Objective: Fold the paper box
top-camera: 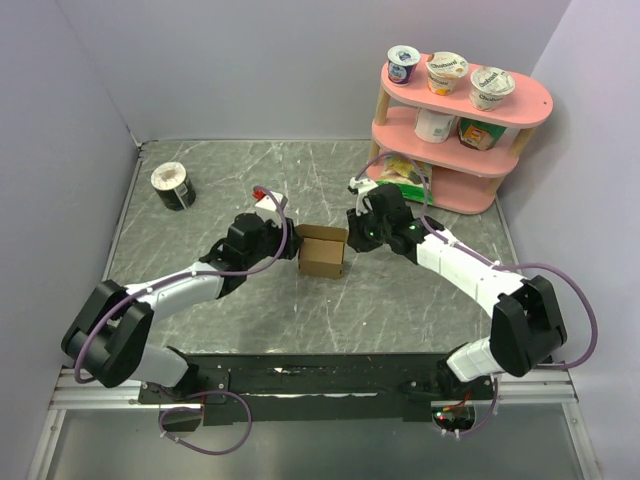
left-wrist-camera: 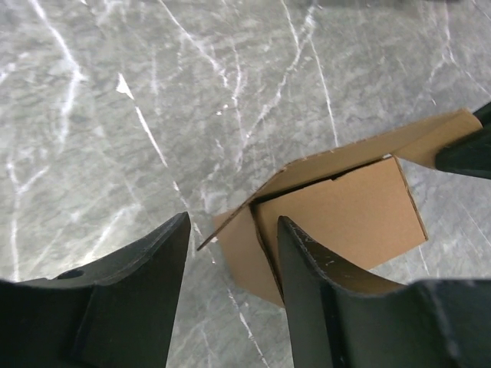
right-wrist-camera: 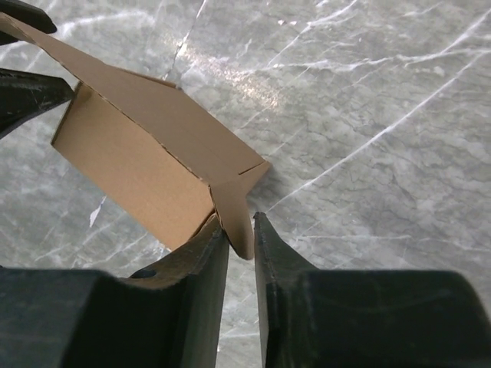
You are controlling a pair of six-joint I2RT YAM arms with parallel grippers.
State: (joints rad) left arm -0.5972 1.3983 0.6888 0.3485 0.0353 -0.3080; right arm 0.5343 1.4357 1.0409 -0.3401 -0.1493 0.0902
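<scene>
The paper box (top-camera: 322, 253) is a small brown cardboard cuboid in the middle of the table, its lid flap raised. My left gripper (top-camera: 291, 244) is at its left end and my right gripper (top-camera: 352, 233) at its right end. In the left wrist view the box (left-wrist-camera: 345, 215) lies ahead, and the left gripper (left-wrist-camera: 234, 221) stands open with the box's end flap in the wide gap. In the right wrist view the box (right-wrist-camera: 130, 165) sits upper left. A small corner tab (right-wrist-camera: 239, 211) hangs in the narrow gap of the right gripper (right-wrist-camera: 239, 228), whose jaws stand slightly apart.
A round black-and-white tub (top-camera: 173, 186) lies at the back left. A pink shelf (top-camera: 520, 100) at the back right carries several yogurt cups, with a packet (top-camera: 402, 170) at its foot. Grey walls close in the marbled table (top-camera: 230, 170).
</scene>
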